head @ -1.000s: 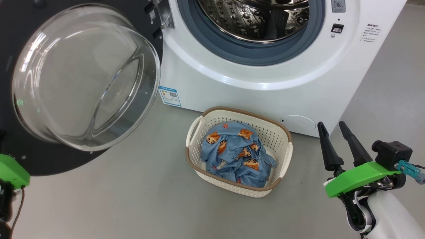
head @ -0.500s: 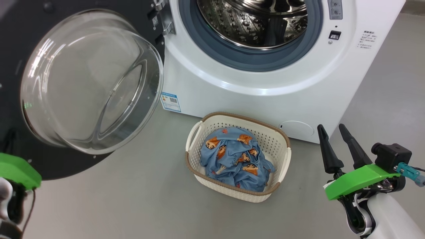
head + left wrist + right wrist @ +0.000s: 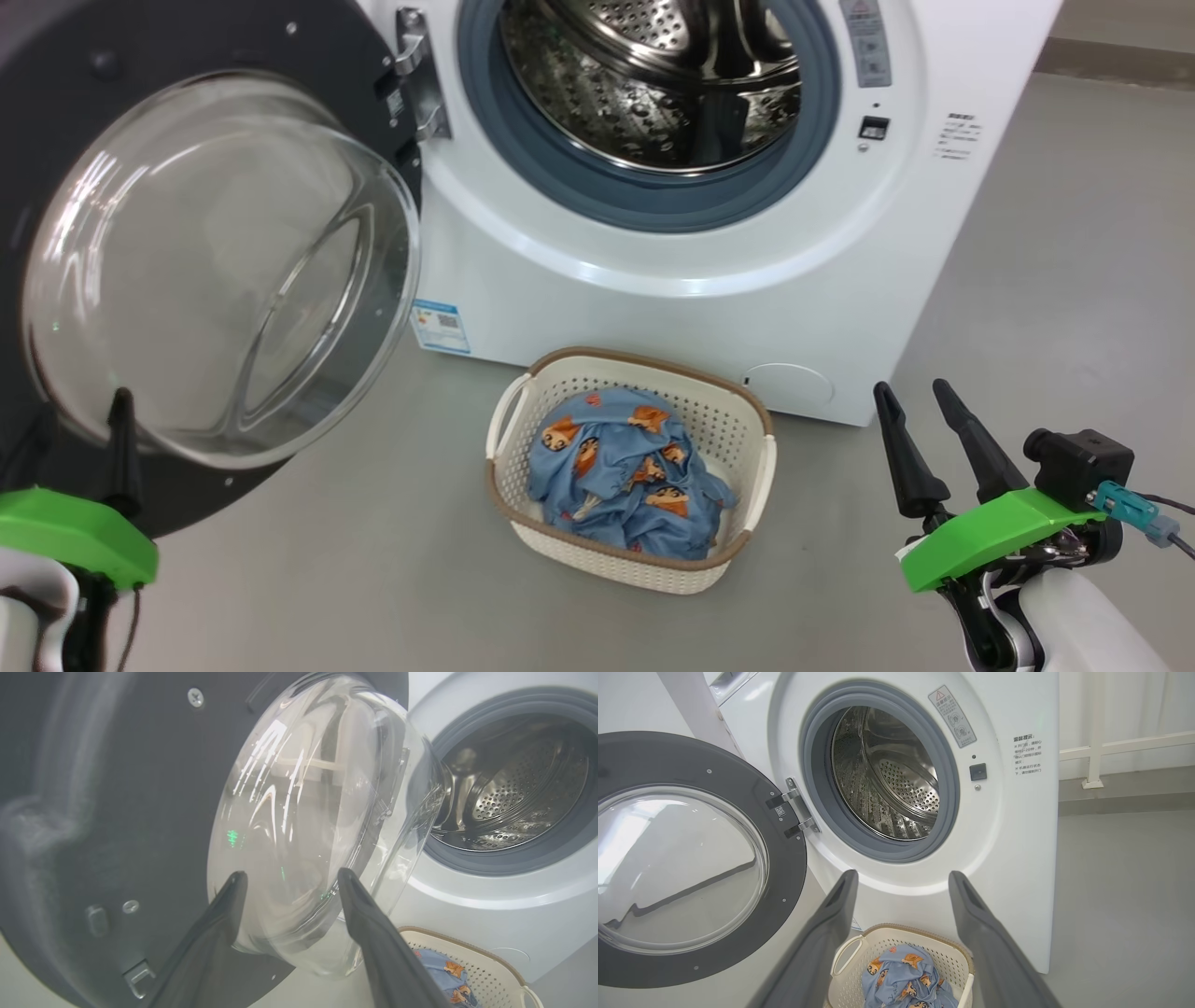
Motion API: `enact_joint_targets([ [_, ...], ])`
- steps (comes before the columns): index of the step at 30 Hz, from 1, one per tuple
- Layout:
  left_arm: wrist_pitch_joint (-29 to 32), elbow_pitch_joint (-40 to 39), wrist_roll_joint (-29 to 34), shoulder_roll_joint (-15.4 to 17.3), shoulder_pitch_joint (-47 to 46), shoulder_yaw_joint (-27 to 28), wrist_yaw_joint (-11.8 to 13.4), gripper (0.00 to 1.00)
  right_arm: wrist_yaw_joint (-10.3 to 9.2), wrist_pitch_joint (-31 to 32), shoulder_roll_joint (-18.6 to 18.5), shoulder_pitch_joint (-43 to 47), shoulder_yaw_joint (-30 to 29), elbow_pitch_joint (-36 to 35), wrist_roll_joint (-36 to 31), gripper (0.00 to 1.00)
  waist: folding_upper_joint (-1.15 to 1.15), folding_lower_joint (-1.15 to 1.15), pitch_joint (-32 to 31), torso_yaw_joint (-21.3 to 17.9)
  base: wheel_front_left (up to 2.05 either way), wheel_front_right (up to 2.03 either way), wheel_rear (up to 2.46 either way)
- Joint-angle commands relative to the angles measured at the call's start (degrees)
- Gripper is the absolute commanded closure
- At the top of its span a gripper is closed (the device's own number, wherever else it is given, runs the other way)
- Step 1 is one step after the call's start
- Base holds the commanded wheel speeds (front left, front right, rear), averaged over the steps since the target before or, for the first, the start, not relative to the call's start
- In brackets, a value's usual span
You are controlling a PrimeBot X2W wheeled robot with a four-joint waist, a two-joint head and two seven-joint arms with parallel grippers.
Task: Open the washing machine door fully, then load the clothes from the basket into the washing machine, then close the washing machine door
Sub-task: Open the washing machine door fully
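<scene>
- The large round washing machine door (image 3: 215, 271), a wide glossy black rim around a bulging clear glass bowl, stands swung wide open to the left of the opening; it hangs from a metal hinge (image 3: 415, 79) at the opening's left edge
- The big white front-loading washing machine (image 3: 653, 308) shows its perforated steel drum (image 3: 653, 84) inside a grey-blue rubber ring (image 3: 597, 201); a small blue-white label (image 3: 439, 327) sits low on its front at the left, and a round white flap (image 3: 789, 387) low at the right
- The small cream-white perforated plastic basket (image 3: 644, 359) with a brown woven-look rim stands on the grey floor (image 3: 373, 579), just in front of the machine and below the opening
- The light blue clothes (image 3: 625, 467) printed with orange cartoon faces lie bunched inside the basket; a little cream-white cloth shows beneath them
- The left claw (image 3: 290, 873) is low beside the door's glass bowl; its two dark fingers are spread wide with nothing gripped between them
- The right claw (image 3: 910, 392) hangs to the right of the basket, well apart from it; its fingers point up toward the machine, parted wide and empty
</scene>
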Motion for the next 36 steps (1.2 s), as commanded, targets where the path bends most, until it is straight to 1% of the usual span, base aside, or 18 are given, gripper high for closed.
enact_joint_targets([
  [1, -0.32, -3.33, -0.40, 2.36, -0.14, 2.12, 0.69, 0.00, 0.33, -0.70, -0.21, -0.24, 1.42, -1.33, 0.79, 0.00, 0.00, 0.00, -1.02, -1.39, 0.00, 0.00, 0.00],
  [10, -0.19, -15.87, -0.51, 0.05, 6.95, 1.22, 3.90, 0.00, 0.33, -0.70, -0.72, 0.21, 3.12, -1.21, 1.21, 0.00, 0.00, 0.00, -2.10, -6.03, 0.00, 0.00, 0.00],
  [11, -0.19, -15.87, -0.51, 0.05, 6.95, 1.22, 3.90, 0.00, 0.33, -0.70, -0.72, 0.21, 3.12, -1.21, 1.21, 0.00, 0.00, 0.00, -2.10, -6.03, 0.00, 0.00, 0.00],
  [19, -1.52, -21.83, -0.15, -1.89, 11.29, 0.12, 5.59, 0.00, 0.33, -0.70, -1.67, -0.37, 3.98, -1.36, 1.36, 0.00, 0.00, 0.00, -2.32, -10.88, 0.00, 0.00, 0.00],
  [23, -2.51, -23.52, 0.11, -2.47, 12.33, -0.57, 5.49, 0.00, 0.33, -0.70, -2.14, -0.83, 4.36, -1.47, 1.37, 0.00, 0.00, 0.00, -2.26, -12.97, 0.00, 0.00, 0.00],
  [30, -4.18, -25.20, -0.09, -3.73, 14.31, -0.75, 6.25, 0.00, 0.33, -0.70, -3.09, -1.95, 4.74, -1.78, 1.22, 0.00, 0.00, 0.00, -2.13, -16.20, 0.00, 0.00, 0.00],
  [36, -5.23, -26.22, -1.23, -4.63, 15.39, -1.06, 5.04, 0.00, 0.33, -0.70, -4.11, -2.61, 4.87, -2.09, 0.94, 0.00, 0.00, 0.00, -2.00, -18.14, 0.00, 0.00, 0.00],
])
